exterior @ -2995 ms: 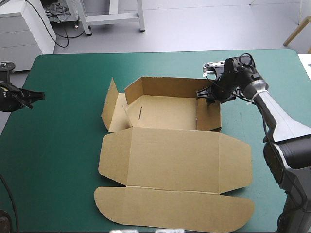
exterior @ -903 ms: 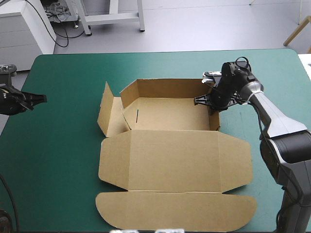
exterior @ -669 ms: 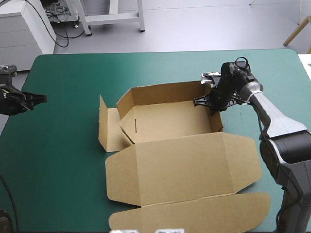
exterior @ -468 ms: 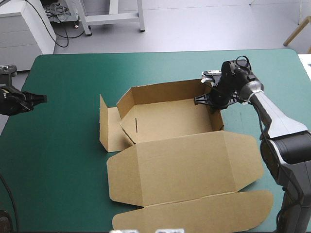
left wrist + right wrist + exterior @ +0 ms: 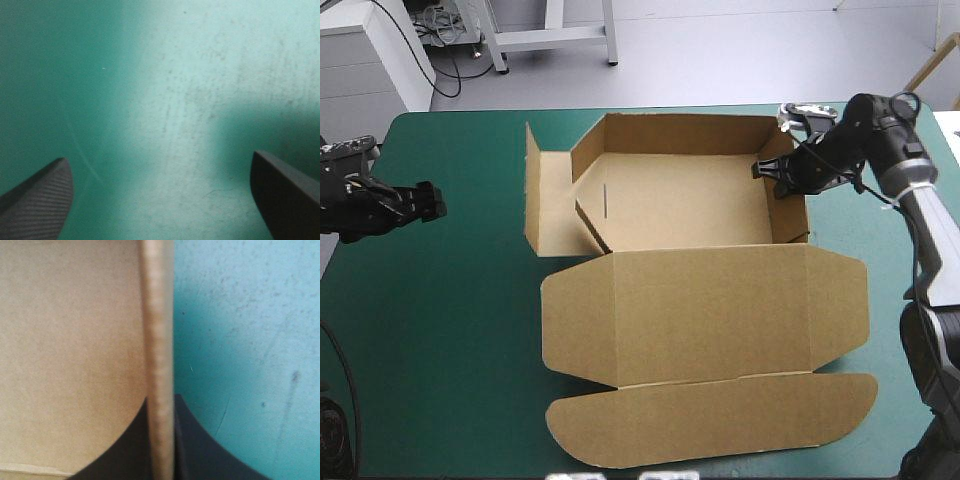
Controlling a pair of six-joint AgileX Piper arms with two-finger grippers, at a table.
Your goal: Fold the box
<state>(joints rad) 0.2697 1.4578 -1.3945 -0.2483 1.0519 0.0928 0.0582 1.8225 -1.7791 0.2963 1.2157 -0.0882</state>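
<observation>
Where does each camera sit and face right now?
High view: above and behind the robot, looking down at the box on the teal-green cover; both arms show.
Left wrist view: over the open left gripper, facing bare cover.
Right wrist view: along the right gripper, shut on the box's right wall.
High and right wrist views share that wall.

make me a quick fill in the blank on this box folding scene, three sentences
1. The right gripper is shut on the box, pinching its ____ wall as the high view shows it.
2. The left gripper is ____ over the bare teal-green cover, away from the board.
3. The lid lies ____ on the table, toward the near edge.

Missing words: right; open; flat
</observation>
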